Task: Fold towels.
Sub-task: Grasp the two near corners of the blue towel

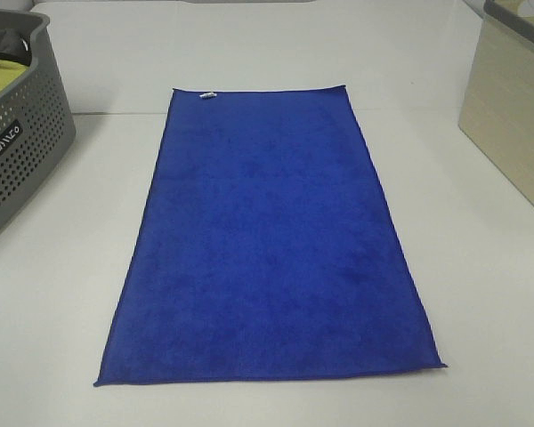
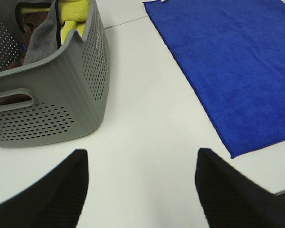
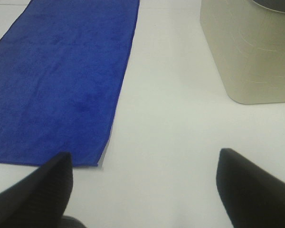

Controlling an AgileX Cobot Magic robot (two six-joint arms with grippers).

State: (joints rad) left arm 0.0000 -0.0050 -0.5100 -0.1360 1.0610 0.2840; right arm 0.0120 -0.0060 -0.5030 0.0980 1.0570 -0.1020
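Right now your royal-blue towel (image 1: 271, 240) lies spread flat and unfolded on the white table (image 1: 481, 267), roughly in the middle, with its long sides running away from the robot. Its small white tag (image 1: 209, 96) sits on the far short edge, close to the far-left corner. The near short edge lies close to the table's front, and the near-right corner curls up a touch.

Your left gripper (image 2: 141, 152) has its two dark fingers (image 2: 61, 190) spread wide apart, with bare table showing between them. It hangs over the table to the left of the towel's near-left corner, apart from the cloth. The grey perforated basket (image 2: 61, 104) stands further left, well apart from the towel. Inside it you can see a yellow-green cloth (image 2: 73, 14) beside a grey cloth (image 2: 40, 42).

Your right gripper (image 3: 143, 153) is likewise spread wide, and only tabletop lies between its fingers (image 3: 256, 190). It hovers just to the right of the towel's near-right corner. The finger nearer the towel is well above the cloth, not touching it. A beige bin (image 3: 251, 57) stands on the table further right, apart from the towel's long edge.
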